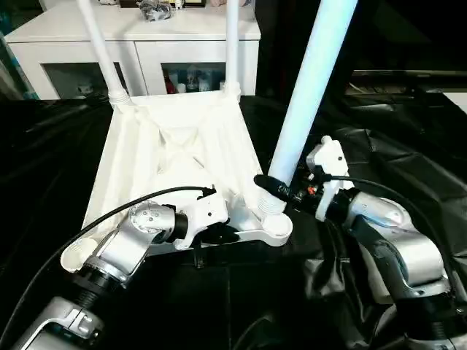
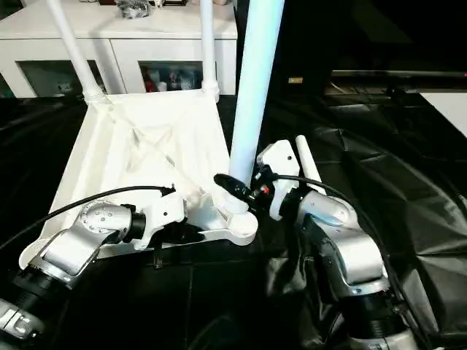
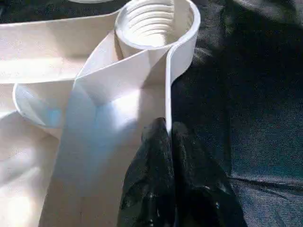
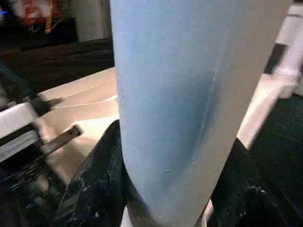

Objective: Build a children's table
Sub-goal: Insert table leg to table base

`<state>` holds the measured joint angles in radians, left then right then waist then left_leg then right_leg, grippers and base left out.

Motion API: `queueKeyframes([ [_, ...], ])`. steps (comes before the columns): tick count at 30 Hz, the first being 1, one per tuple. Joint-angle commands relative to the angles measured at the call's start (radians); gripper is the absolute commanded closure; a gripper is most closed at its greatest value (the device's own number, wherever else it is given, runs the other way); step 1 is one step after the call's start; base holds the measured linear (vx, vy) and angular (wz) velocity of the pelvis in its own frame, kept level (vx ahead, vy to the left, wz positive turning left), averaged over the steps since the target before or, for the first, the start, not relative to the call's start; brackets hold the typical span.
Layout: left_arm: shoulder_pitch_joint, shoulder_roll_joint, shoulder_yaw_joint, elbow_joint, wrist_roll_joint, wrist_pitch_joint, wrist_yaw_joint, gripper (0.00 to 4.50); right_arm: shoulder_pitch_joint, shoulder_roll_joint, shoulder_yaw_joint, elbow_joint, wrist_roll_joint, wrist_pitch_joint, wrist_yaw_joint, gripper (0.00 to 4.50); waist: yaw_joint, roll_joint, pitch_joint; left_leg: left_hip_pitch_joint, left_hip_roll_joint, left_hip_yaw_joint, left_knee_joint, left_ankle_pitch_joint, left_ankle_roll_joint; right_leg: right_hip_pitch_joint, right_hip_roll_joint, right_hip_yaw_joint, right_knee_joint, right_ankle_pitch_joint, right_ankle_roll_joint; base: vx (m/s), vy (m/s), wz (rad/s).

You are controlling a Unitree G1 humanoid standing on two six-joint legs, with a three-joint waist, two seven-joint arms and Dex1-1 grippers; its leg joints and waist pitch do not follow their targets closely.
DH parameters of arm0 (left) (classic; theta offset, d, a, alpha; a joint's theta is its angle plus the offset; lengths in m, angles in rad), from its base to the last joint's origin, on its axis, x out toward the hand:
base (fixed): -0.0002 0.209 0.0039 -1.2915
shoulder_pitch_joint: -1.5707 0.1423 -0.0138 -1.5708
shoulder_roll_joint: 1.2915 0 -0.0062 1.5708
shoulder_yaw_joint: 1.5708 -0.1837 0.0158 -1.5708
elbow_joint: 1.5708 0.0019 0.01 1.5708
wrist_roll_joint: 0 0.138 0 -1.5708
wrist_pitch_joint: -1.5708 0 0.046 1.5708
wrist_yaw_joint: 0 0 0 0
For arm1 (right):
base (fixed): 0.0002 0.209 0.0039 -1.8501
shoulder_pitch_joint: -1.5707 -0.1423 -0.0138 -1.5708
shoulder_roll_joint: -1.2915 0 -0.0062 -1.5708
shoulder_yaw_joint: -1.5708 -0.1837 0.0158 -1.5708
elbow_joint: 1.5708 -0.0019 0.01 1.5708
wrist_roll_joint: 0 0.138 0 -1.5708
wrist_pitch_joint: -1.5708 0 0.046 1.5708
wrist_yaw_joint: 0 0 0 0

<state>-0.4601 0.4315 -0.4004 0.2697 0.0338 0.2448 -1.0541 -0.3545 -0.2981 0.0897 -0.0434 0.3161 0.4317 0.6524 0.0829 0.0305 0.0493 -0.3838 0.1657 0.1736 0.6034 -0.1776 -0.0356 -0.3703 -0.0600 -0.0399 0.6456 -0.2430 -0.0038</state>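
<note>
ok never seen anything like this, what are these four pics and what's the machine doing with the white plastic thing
It is a humanoid robot with two silver arms, each ending in a gripper of two black fingers. The two wide pictures come from a stereo camera on its head, looking down over its forearms. The two close-ups come from cameras on its wrists, looking along each gripper's fingers.

On the black-covered surface lies a white plastic tabletop, upside down with its ribbed underside up. Two legs already stand in its far corner sockets. The right gripper is closed around a third leg standing at the near corner socket. The left gripper is pinched shut on the tabletop's near rim. The threaded socket in the left wrist view has no leg in it. Behind stands a white cabinet with glass doors.
</note>
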Motion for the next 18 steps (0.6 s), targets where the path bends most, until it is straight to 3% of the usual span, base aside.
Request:
queueKeyframes([
  [1, 0.014, 0.026, -0.016, 0.016, 0.026, 0.050, 0.015, 4.48, -0.018, 0.004, -0.021, 0.019, 0.021, 0.026, -0.010, 2.66, 0.001, -0.011, -0.055, 0.018, 0.061, -0.024, -0.077, -0.188, 0.005, 0.025, -0.090, 0.049, -0.091, -0.152, -0.203, 0.000, 0.000, 0.00],
  [9, -0.014, 0.003, 0.011, 0.047, 0.050, 0.054, 0.083, 4.48, -0.027, -0.003, 0.005, 0.033, 0.014, 0.063, 0.008, 2.66, 0.003, -0.015, -0.056, 0.016, 0.061, -0.023, -0.076, -0.178, 0.006, 0.028, -0.089, 0.050, -0.091, -0.123, -0.199, 0.000, 0.000, 0.00],
  [13, -0.015, 0.014, 0.007, 0.018, 0.038, 0.092, 0.051, 3.83, -0.028, -0.008, 0.001, 0.029, 0.016, 0.067, 0.009, 2.66, 0.001, -0.016, -0.055, 0.015, 0.061, -0.024, -0.078, -0.180, 0.002, 0.028, -0.088, 0.049, -0.091, -0.143, -0.192, 0.000, 0.000, 0.00],
  [18, -0.014, 0.029, 0.006, 0.019, 0.043, 0.090, 0.060, 3.83, -0.027, -0.010, -0.006, 0.024, 0.016, 0.070, 0.011, 2.66, 0.005, -0.011, -0.057, 0.016, 0.061, -0.024, -0.076, -0.166, 0.006, 0.027, -0.087, 0.049, -0.089, -0.097, -0.200, 0.000, 0.000, 0.00],
])
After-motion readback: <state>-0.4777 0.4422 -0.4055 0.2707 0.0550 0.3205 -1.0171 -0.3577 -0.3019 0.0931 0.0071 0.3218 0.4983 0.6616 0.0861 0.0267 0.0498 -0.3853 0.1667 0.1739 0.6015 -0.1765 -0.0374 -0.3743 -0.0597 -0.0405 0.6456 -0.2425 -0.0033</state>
